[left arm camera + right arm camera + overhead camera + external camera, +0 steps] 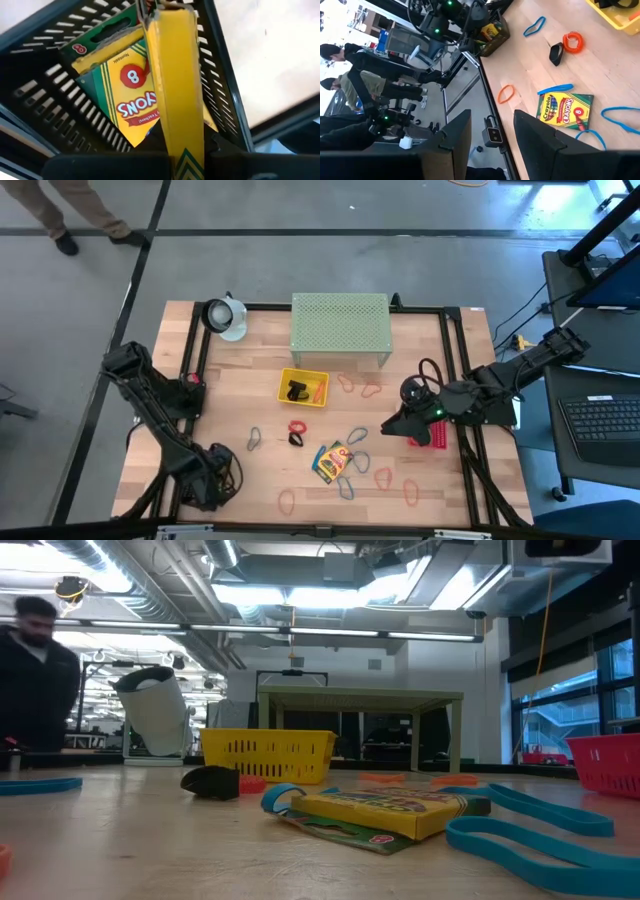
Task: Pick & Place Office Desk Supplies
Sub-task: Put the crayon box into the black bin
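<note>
From above, the left gripper [212, 480] sits low at the table's near left corner; the right gripper [392, 430] hovers by the pink tray [432, 434], jaws apart, empty. The left wrist view shows a yellow crayon box [177, 85] clamped edge-up over the black mesh tray [55, 90] — placing seems underway. Next: release it inside. Another crayon box [565, 111] lies mid-table.

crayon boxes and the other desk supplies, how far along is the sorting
Partly done. A green-and-yellow crayon box already lies in the black mesh tray, and dark clips sit in the yellow mesh tray. In hand: the left gripper is shut on a second yellow crayon box over that black tray. Left: a crayon box, a black clip and many coloured loops on the wooden table. The right gripper hangs open.
</note>
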